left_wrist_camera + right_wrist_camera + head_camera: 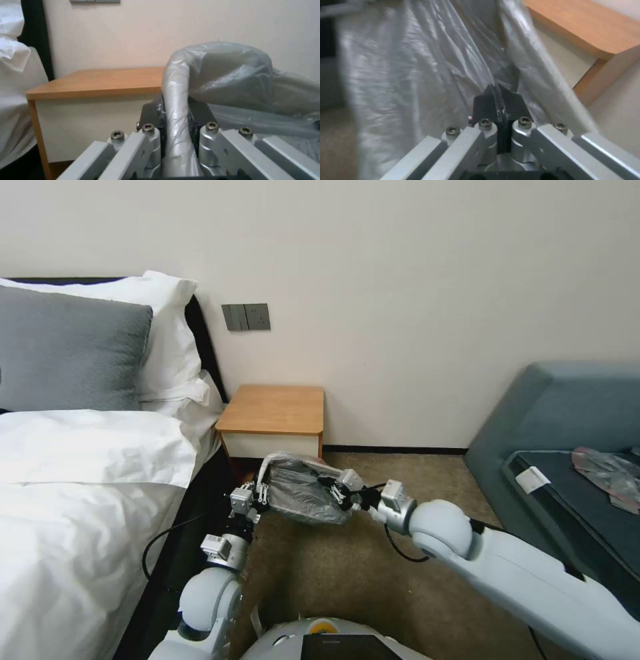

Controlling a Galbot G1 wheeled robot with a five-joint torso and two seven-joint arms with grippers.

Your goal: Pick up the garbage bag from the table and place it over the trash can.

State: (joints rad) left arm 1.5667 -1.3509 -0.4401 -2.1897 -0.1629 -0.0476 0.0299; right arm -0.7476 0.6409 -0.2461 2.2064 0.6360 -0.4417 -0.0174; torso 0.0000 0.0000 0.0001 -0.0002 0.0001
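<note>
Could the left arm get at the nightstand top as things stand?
Probably not freely. The left gripper sits just below and in front of the table, whose top looks unobstructed, but its jaws are clamped on the bagged rim of the trash can, while the right gripper pinches only the bag's thin plastic.

We face a plain cream wall (pixel 413 280) with a grey switch plate (pixel 246 317) above a dark baseboard (pixel 393 450). On our left stands a bed (pixel 73 500) with white linen, white pillows (pixel 167 340) and a grey cushion (pixel 67 350). Brown carpet (pixel 347 573) covers the floor, and a blue-grey sofa (pixel 567 407) sits on our right.
</note>
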